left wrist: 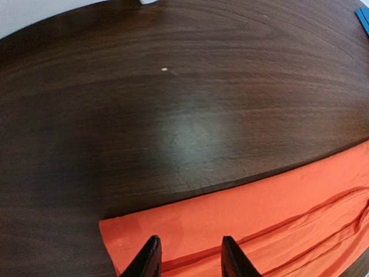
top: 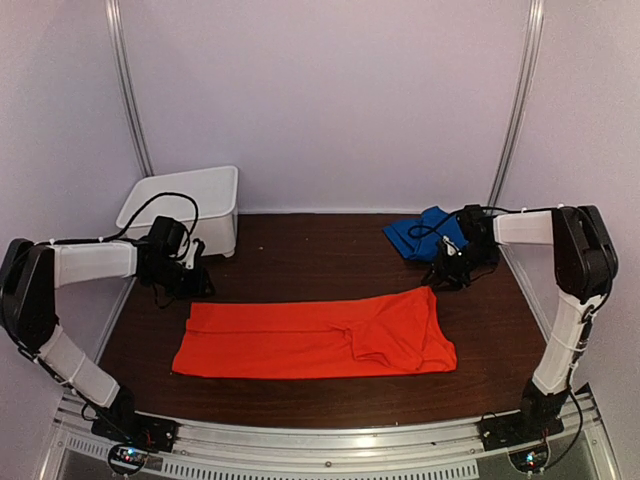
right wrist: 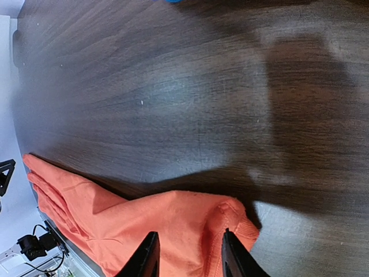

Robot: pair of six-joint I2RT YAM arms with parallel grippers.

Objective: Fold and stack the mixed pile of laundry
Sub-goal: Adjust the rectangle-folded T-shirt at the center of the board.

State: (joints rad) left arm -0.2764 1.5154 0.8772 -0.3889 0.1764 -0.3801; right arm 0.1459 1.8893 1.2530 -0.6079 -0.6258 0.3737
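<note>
**Top view, bottom edge.** The left arm's base and the right arm's base are sitting on the metal rail that is running along the bottom of the frame.

**Lower middle.** Just above the rail, the orange-red T-shirt is lying flat on the dark wooden table. It is stretching as a long horizontal band, with overlapping layers showing toward its right end.

**Band's upper left corner.** The left gripper is hanging close over the tabletop. In the left wrist view its fingers are standing apart at the bottom of the frame, over a corner of the shirt, with orange cloth showing between them. The tips are not touching the cloth.

**Band's upper right corner.** The right gripper is pointing down in the same way. In the right wrist view its fingers are likewise standing apart at the bottom of the frame, over a rounded, bunched end of the shirt.

**Right of centre, higher up.** The royal-blue garment is lying crumpled on the table, just beside the right wrist and apart from the shirt.

**Upper left.** The white plastic bin is standing at the table's far left corner, behind the left wrist.
</note>
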